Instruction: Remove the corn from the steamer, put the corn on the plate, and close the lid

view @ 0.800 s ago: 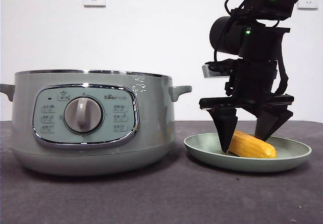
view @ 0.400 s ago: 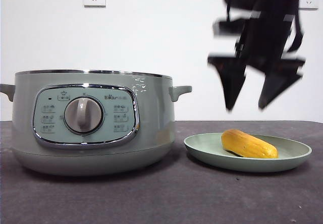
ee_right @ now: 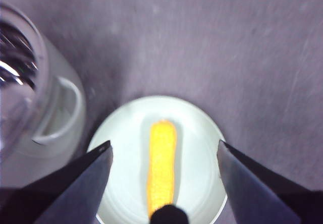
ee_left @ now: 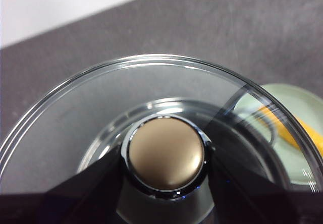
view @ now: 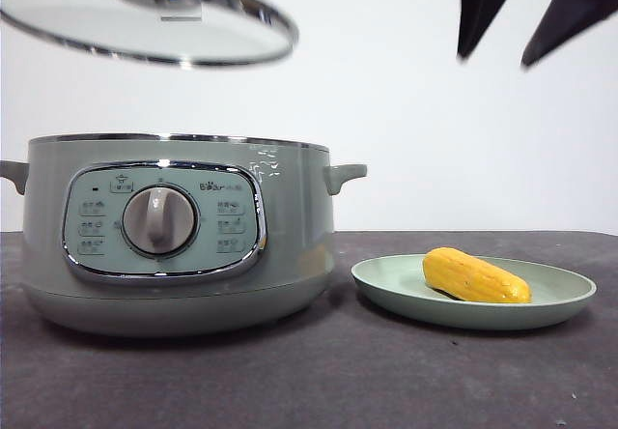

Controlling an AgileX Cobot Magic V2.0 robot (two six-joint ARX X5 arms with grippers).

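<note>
One step left: left jaws clamp the lid by its knob, steamer directly beneath them; right jaws wide, high over corn.

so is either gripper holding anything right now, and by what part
The left gripper holds the lid by its knob, above the steamer. The right gripper is open and empty, high over the corn on the plate.
</note>
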